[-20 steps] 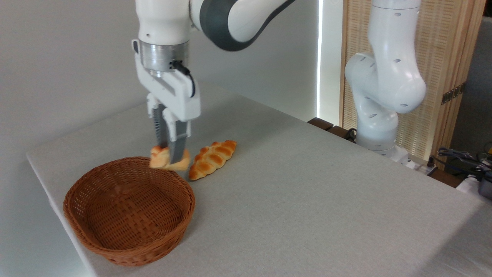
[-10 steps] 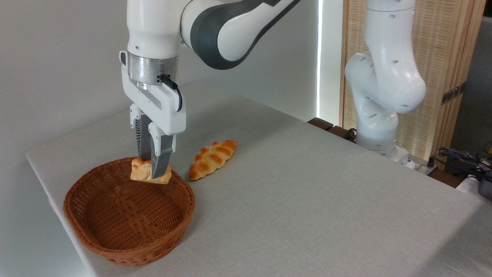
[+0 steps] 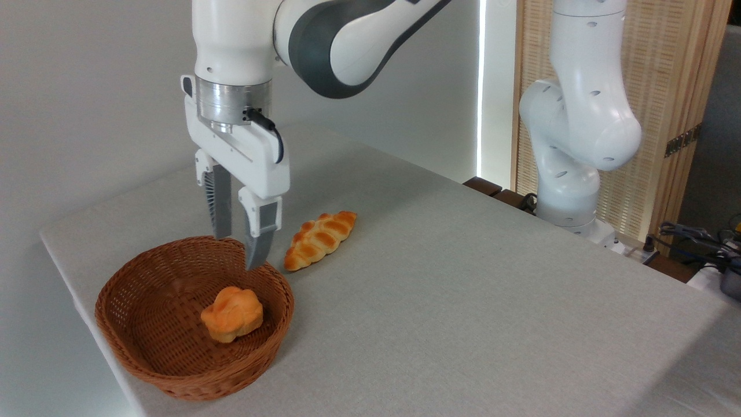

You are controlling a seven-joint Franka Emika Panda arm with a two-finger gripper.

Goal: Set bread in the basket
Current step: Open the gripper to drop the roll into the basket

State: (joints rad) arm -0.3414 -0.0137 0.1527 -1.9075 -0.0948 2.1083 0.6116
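The bread (image 3: 232,313), a small lumpy orange-golden bun, lies inside the reddish-brown wicker basket (image 3: 139,353), toward its right side. My gripper (image 3: 237,252) hangs above the basket's far rim, open, with nothing between its fingers. It is clear of the bun, which rests well below and in front of the fingertips.
A longer braided golden loaf (image 3: 320,239) lies on the grey table (image 3: 463,301) just right of the basket and the gripper. The arm's white base (image 3: 570,174) stands at the table's far right edge. The basket sits near the table's left front edge.
The gripper has opened and let go of the bun, which dropped from the basket's far rim into the basket. The gripper shifted slightly left and down.
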